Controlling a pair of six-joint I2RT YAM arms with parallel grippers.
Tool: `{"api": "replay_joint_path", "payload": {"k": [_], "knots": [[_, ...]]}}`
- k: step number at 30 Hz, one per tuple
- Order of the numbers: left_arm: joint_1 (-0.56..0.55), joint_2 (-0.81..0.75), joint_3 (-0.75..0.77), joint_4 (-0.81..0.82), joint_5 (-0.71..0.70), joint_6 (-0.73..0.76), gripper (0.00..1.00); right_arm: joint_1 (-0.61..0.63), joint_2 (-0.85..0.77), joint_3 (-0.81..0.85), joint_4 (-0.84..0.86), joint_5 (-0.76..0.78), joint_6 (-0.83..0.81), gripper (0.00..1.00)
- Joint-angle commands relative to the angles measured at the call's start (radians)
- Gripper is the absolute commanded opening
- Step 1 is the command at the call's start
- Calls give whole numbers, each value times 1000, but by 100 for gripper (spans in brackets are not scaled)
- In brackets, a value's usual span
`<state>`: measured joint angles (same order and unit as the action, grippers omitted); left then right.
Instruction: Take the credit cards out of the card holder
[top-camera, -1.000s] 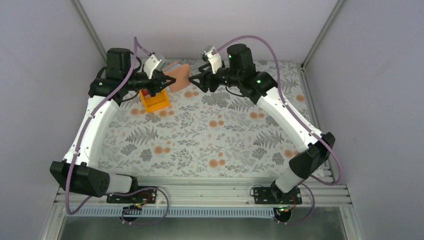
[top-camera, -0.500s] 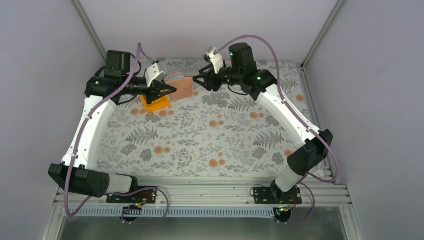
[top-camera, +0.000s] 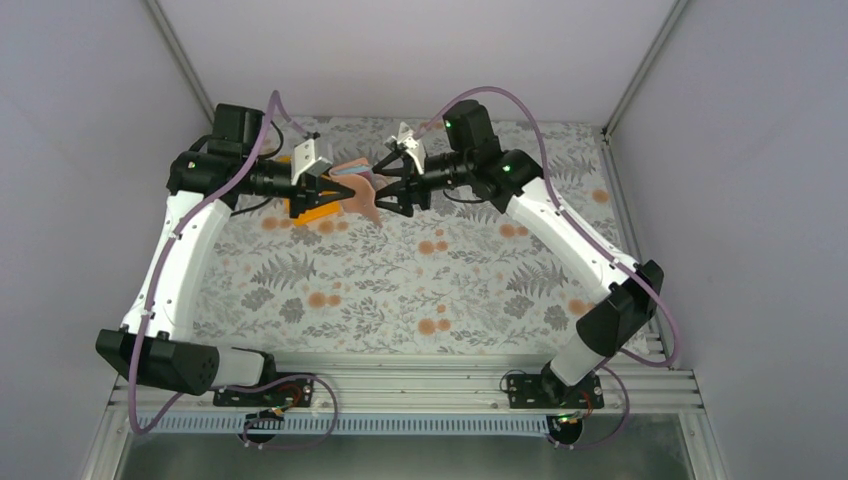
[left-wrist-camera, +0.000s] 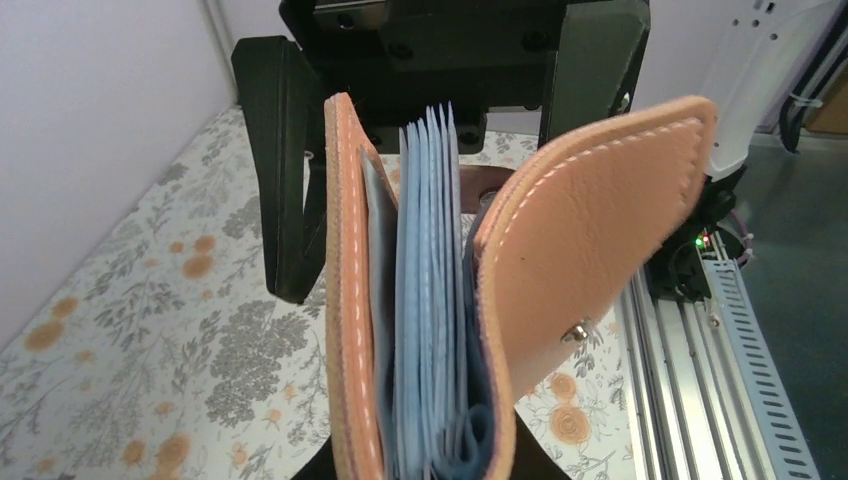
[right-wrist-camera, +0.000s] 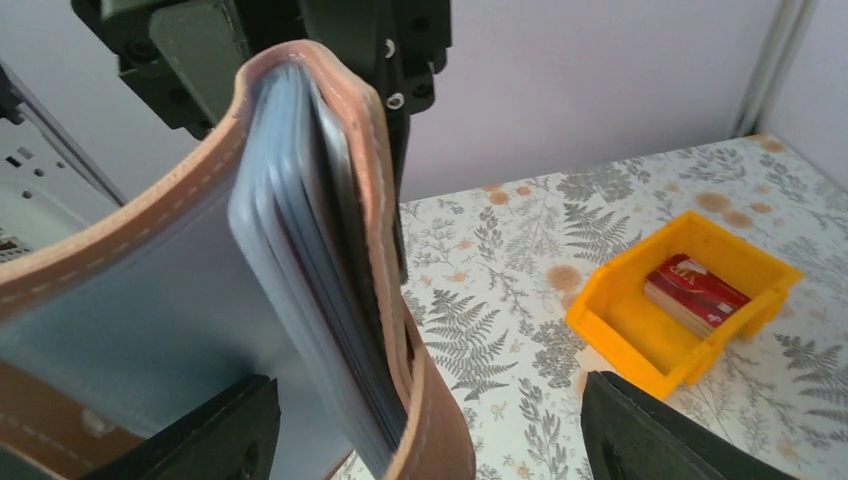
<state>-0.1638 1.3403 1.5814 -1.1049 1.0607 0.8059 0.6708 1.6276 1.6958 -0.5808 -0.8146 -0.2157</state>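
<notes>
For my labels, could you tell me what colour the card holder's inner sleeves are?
Light blue sleeves inside the tan card holder, best in the left wrist view.

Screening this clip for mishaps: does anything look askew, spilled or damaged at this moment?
Nothing spilled or damaged. The card holder hangs open in the air in the left gripper, one leather flap bowed outward and its blue sleeves fanned; the right gripper has its jaws open around it. Red cards lie stacked in the orange tray.
</notes>
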Motion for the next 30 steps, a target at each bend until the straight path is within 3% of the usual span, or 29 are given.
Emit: {"api": "replay_joint_path", "payload": {"k": [1,4,6,12,14,17,21,24,26,30], "knots": [[-9,-7,13,-2,86,72,2,36,-22,-12,50,-67,-17,75],[-10,-11,11,-28,93,97,2,36,-25,-20,71,-60,-16,71],[-11,-10,13,-44,93,113,2,36,-20,-20,77,-64,-9,62],[-11,-11,20,-33,96,93,2,36,-11,-30,93,-125,10,6],[-12,-9,23,-14,85,63,4,34,-32,-60,129,-131,30,4],[-10,-9,26,37,4,-35,53,18,-63,-104,179,-74,96,4],[-8,-23,20,145,-229,-166,98,-2,-69,-104,198,198,285,4],[-9,-33,8,220,-405,-236,100,-2,-61,-58,122,574,498,4],[-8,-35,-5,260,-466,-280,100,3,-61,-45,97,729,609,4],[-9,-28,-39,323,-427,-383,100,137,-113,-121,210,1068,676,4]]}}
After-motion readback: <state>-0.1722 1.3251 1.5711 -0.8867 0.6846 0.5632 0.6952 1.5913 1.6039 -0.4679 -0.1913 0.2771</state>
